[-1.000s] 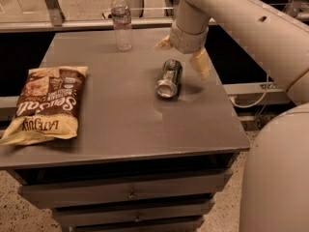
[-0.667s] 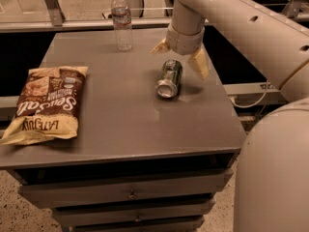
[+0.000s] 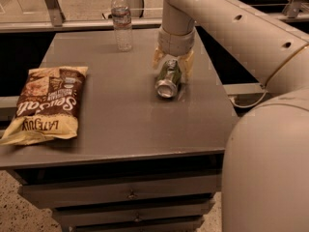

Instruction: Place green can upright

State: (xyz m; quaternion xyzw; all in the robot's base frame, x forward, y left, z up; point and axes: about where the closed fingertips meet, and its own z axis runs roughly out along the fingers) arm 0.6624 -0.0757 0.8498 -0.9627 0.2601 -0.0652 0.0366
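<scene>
Green can [image 3: 168,79]: on its side on the grey table [image 3: 120,115], right of the table's centre, silver end facing the table's near edge.
Gripper [image 3: 172,64]: lowered over the table's right half, tan fingers [image 3: 187,64] spread wide astride the can's far end; contact unclear.
Water bottle [image 3: 122,21]: upright at the table's far edge.
Chip bag [image 3: 46,103]: flat at the table's left edge.

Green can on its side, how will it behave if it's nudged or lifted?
The green can lies on its side on the table, so a sideways nudge would probably roll it. Its smooth metal looks slippery and likely dents under a hard squeeze. The gripper sits over its far end, so lifted there it may tilt.
</scene>
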